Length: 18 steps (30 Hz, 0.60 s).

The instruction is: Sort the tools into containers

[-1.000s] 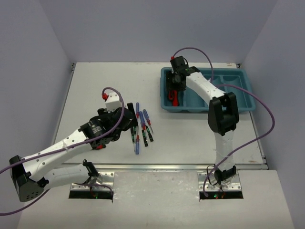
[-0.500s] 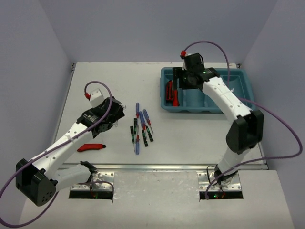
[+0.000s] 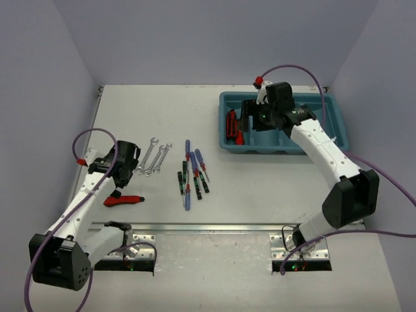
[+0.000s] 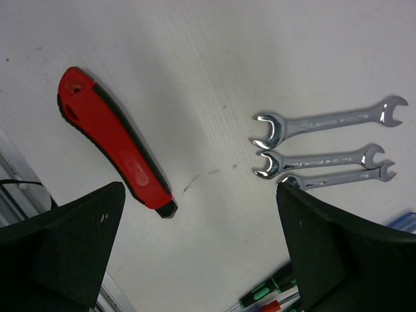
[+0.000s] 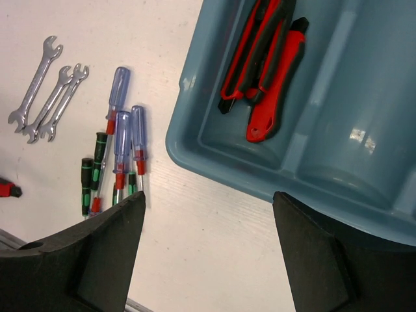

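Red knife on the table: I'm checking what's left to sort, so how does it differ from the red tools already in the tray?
The red knife lies on the table; the red tools lie in the leftmost compartment of the tray. The knife lies alone; the tools are bunched, touching. From above it lies crosswise; they run lengthwise. All are red and black.

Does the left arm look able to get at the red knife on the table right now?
Probably yes. The knife lies flat on the table, right by the open left pincer. The wrenches sit apart from it and nothing covers it.
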Tool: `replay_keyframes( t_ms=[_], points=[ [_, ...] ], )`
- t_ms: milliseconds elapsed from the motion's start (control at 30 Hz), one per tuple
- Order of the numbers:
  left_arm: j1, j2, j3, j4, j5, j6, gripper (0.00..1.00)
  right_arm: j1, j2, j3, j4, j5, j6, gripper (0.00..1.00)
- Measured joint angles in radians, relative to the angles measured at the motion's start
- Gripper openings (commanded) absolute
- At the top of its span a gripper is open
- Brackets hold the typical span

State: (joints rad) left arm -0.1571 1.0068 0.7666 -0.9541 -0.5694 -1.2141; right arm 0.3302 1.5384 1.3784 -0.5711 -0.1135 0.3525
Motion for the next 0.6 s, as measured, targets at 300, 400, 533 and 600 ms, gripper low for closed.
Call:
replay_keyframes(
  t_ms=[300, 400, 533, 600],
  points=[
    [0.071, 0.09, -0.047, -0.011, 0.072, -0.129, 0.98, -0.068, -0.032, -0.108, 0.068, -0.126, -0.002, 0.79],
    [0.073, 0.165, -0.056, 0.001, 0.105, -0.154, 0.93, -0.072, -0.059, -0.132, 0.081, -0.145, -0.004, 0.79],
    [0.073, 0.182, -0.082, 0.024, 0.13, -0.178, 0.79, -0.074, -0.097, -0.145, 0.101, -0.161, -0.008, 0.8],
    [0.074, 0.194, -0.089, 0.035, 0.134, -0.189, 0.78, -0.076, -0.117, -0.149, 0.112, -0.164, -0.012, 0.8]
  ],
)
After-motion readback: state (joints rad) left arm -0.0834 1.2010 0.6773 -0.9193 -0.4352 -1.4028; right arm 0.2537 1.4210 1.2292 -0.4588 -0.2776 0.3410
